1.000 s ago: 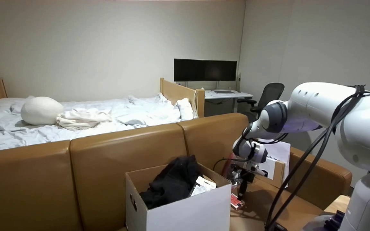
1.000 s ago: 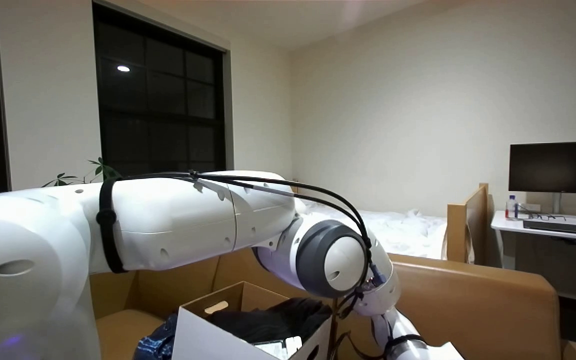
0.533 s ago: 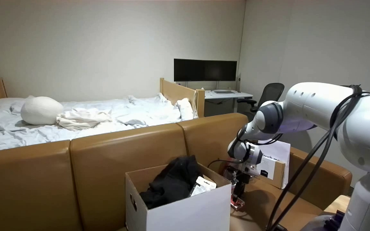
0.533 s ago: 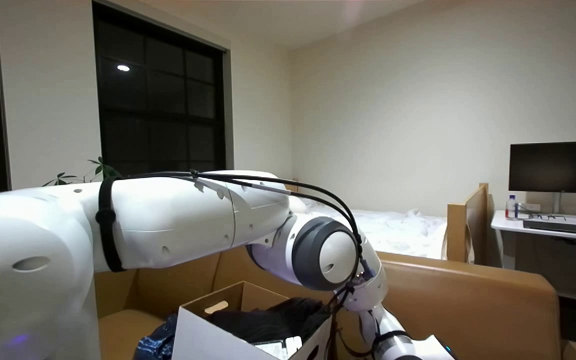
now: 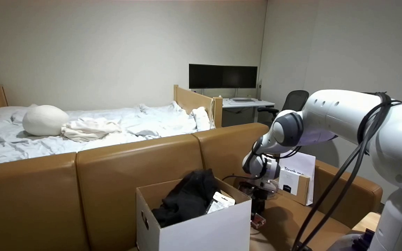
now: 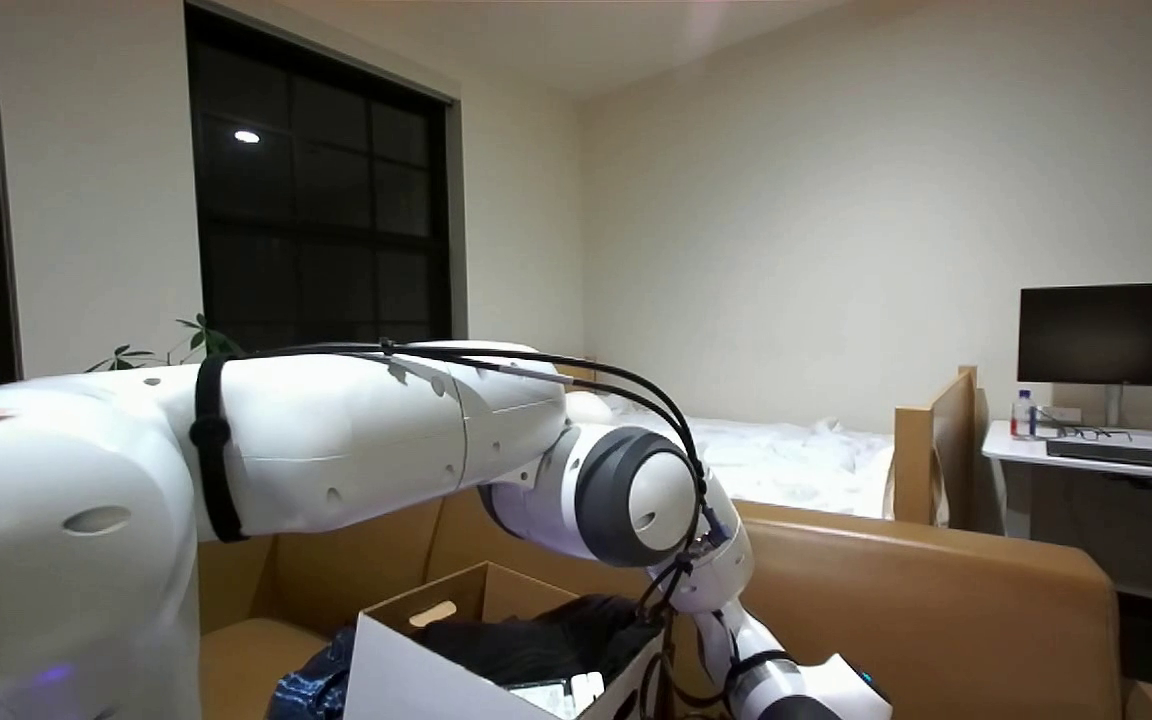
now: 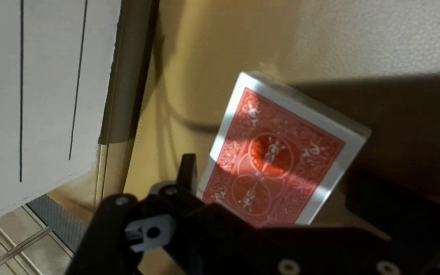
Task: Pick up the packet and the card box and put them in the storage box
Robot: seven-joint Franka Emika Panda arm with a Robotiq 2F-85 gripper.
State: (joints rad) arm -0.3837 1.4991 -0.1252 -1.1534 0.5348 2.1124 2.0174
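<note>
The card box (image 7: 270, 146) is on the seat of the brown sofa (image 5: 138, 164). It lies flat with its red side up, and the red part has a white edge and pale curly drawings on it. Bright light falls on some of it, and the rest is in shade. The hand (image 5: 256, 210) is down close to it, and its fingers (image 7: 187, 172) are spread wide apart. In the wrist view, the card box shows between the fingers, and the hand covers its bottom end. I cannot tell if a finger touches it.

Near the card box is the storage box (image 5: 204, 232), which is big and white with an open top. A heap of black cloth (image 5: 187, 200) is inside it, and a white pack (image 5: 224, 199) lies next to the cloth. In an exterior view, some blue cloth (image 6: 314, 680) pokes out by the storage box.

Near the end of the sofa, a flat brown box (image 5: 303, 190) stands up, with a white paper (image 5: 302, 163) with writing on it behind. The white robot arm (image 5: 347, 113) reaches over the sofa. Behind the sofa is a bed (image 5: 194, 97) with messy white covers (image 5: 145, 122), and a round cream cushion (image 5: 45, 120) sits on them. Farther back there is a black screen (image 5: 222, 76).
</note>
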